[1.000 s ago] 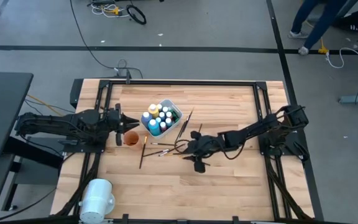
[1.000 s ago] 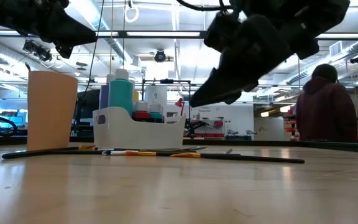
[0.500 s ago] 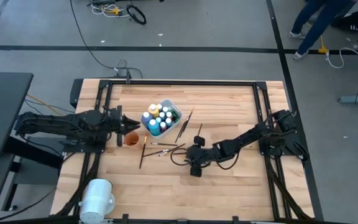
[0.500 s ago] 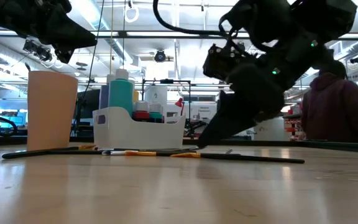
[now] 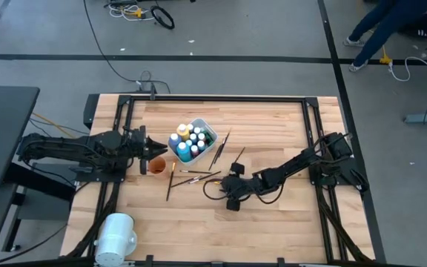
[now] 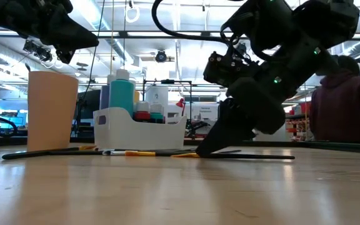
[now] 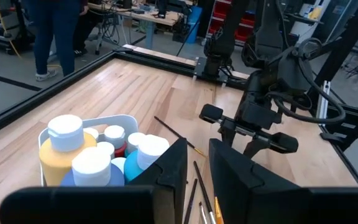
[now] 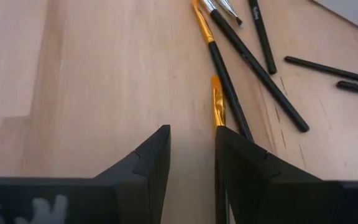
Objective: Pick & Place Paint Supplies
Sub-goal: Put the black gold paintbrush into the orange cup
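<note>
Paint bottles, white-capped, stand in white rectangular tub on pale wood-plank table; thin dark-handled brushes lie beside. Right gripper slightly parted, empty, tips by brushes. Left gripper narrowly open, empty. Grey workshop floor, cables; no legible writing.

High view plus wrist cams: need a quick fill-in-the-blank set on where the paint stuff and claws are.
1. The paint bottles stand inside the white ____.
2. The brushes lie flat on the ____, outside the tub.
3. The right claw is low over the table, its open fingers pointing at a brush with an ____ ferrule.
4. The left claw hovers by the orange ____.

Missing words: tub; table; orange; cup
</note>
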Tool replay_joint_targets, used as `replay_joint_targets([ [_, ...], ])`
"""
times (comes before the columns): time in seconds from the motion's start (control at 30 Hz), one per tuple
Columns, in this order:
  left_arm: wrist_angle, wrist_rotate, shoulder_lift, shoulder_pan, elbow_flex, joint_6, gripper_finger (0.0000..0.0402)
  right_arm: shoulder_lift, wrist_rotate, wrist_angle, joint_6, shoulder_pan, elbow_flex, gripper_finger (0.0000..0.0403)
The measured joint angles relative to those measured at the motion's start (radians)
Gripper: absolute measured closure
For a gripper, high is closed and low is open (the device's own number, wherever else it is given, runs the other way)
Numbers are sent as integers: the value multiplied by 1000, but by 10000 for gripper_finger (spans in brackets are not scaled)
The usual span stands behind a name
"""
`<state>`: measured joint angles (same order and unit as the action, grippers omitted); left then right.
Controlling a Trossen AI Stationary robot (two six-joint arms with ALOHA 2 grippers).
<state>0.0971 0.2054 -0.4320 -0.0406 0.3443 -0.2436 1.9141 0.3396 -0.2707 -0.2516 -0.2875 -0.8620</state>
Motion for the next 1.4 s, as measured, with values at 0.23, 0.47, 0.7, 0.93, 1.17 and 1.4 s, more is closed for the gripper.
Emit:
replay_joint_targets([
  [0.23, 0, 0, 0, 0, 0, 0, 324, 1, -13, -79, 52, 3, 1, 273],
  [0.47, 0, 0, 0, 0, 0, 0, 324, 0, 15, -112, 87, 6, 0, 273],
  [0.7, 1, 0, 0, 0, 0, 0, 324, 0, 18, 9, 34, 10, 1, 273],
  [0.93, 1, 0, 0, 0, 0, 0, 324, 48, 21, -29, 24, 15, -2, 277],
  [1.17, 1, 0, 0, 0, 0, 0, 324, 100, 8, -127, 7, 41, -3, 306],
  [1.4, 1, 0, 0, 0, 0, 0, 324, 103, -15, -137, 6, 57, -3, 351],
])
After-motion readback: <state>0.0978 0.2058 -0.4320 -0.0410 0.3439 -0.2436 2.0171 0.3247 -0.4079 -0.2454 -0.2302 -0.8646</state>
